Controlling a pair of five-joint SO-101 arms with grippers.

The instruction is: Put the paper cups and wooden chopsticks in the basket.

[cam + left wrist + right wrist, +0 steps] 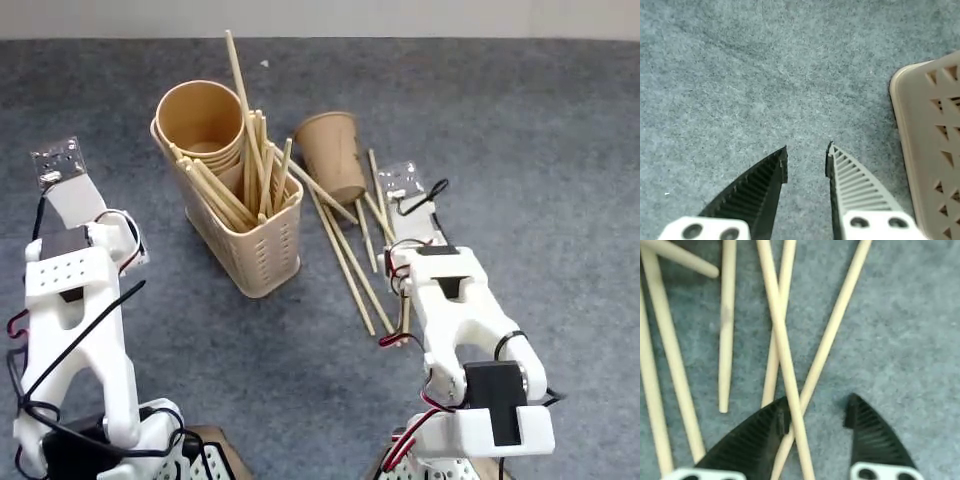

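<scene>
High view
- Basket: beige slotted plastic basket, upright on the grey carpeted table, between the two arms.
- Cups inside: stack of brown paper cups, mouth up, in the far end of the basket.
- Sticks inside: bundle of pale wooden chopsticks, leaning in the basket beside the stack, one poking out toward the far side.
- Loose cup: single brown paper cup, on its side on the carpet just right of the basket.
- Loose sticks: scattered wooden chopsticks, flat on the carpet between the basket and the white right arm, some crossed.
- White left arm: left of the basket.

Left wrist view
- Left gripper: fingers apart, nothing between them, above bare carpet.
- Basket: wall just beside the gripper.

Right wrist view
- Right gripper: fingers apart, low over the scattered wooden chopsticks; two crossed sticks run into the gap, one against the black finger.
</scene>
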